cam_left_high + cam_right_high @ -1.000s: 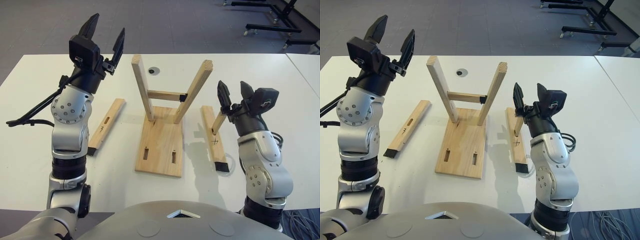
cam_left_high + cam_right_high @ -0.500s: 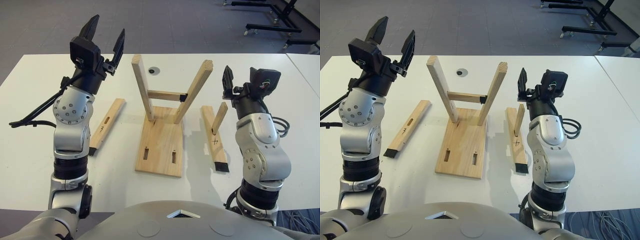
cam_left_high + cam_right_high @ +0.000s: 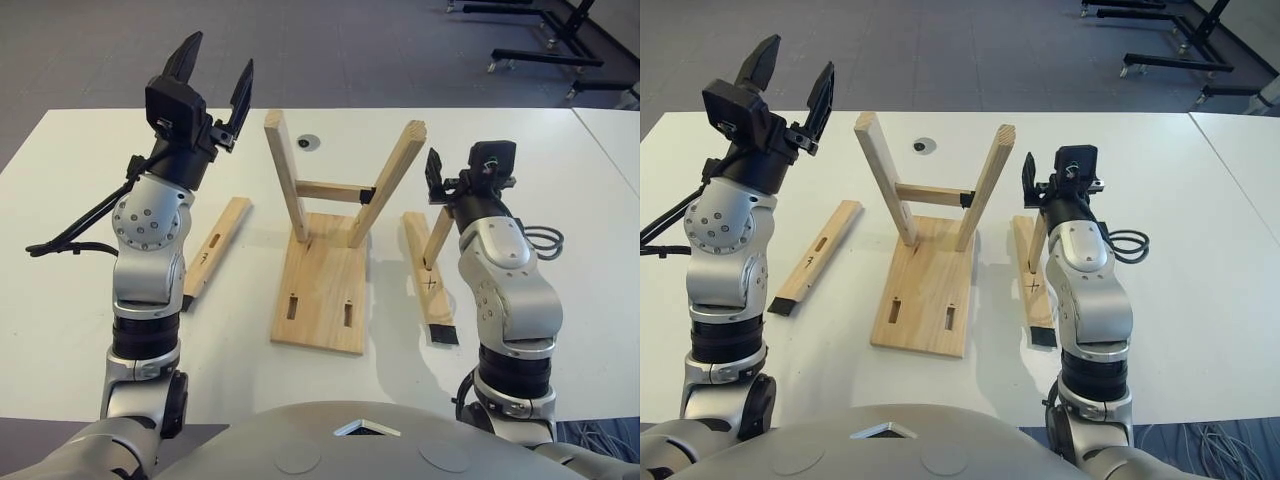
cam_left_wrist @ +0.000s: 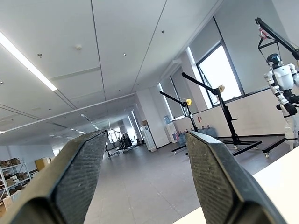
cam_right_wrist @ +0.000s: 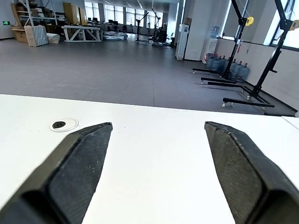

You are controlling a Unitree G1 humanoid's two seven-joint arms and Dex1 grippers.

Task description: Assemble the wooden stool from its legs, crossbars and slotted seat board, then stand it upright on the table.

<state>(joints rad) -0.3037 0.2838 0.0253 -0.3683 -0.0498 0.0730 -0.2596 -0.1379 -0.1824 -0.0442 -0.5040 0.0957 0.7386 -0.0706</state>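
Left eye view: the left hand [image 3: 218,62] is held wide open, empty. The right hand [image 5: 158,125] is likewise spread, nothing gripped.

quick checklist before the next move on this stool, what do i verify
1. Left gripper open and empty: ok.
2. Right gripper open and empty: ok.
3. Seat board near slots free: ok.
4. Left loose leg lying unobstructed on the table: ok.
5. Short crossbar fully seated in the right loose leg: cannot tell.
6. All four legs fitted: not ok, only two fitted legs stand in the board.
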